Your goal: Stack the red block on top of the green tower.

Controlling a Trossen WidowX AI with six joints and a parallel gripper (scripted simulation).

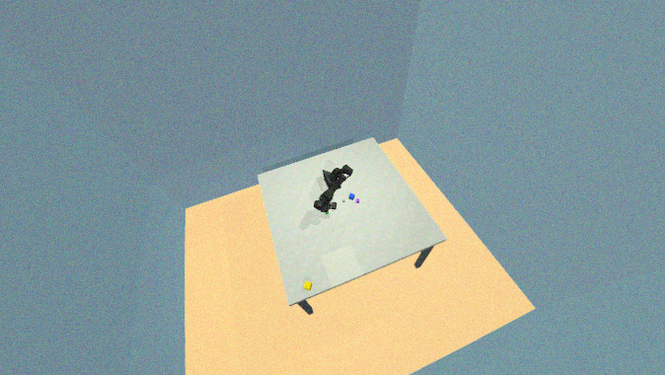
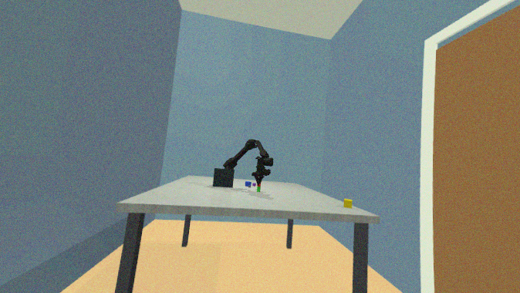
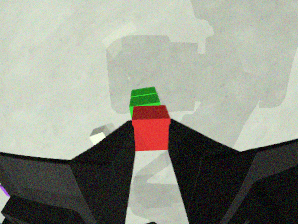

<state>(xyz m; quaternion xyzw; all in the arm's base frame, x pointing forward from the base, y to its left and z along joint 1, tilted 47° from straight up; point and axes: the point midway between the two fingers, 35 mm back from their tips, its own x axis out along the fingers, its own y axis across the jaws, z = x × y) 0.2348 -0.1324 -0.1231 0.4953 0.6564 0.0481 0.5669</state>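
My gripper [image 2: 259, 183] [image 3: 150, 126] is shut on the red block, with one finger on each side of it. The red block [image 3: 151, 135] [image 2: 259, 185] is held directly above the green tower in the exterior view, close to its top. The green tower [image 1: 327, 212] [image 2: 258, 190] [image 3: 144, 99] stands upright on the table. In the wrist view the red block covers the tower's near part. Whether the two touch cannot be told. In the top view the arm hides the red block and part of the tower.
A small white block [image 1: 343, 200] [image 3: 98, 138] lies beside the tower. A blue block [image 1: 351, 196] [image 2: 248, 183] and a small purple block [image 1: 357, 200] [image 2: 254, 184] [image 3: 4, 190] lie further off. A yellow block [image 1: 308, 285] [image 2: 348, 203] lies near a table corner.
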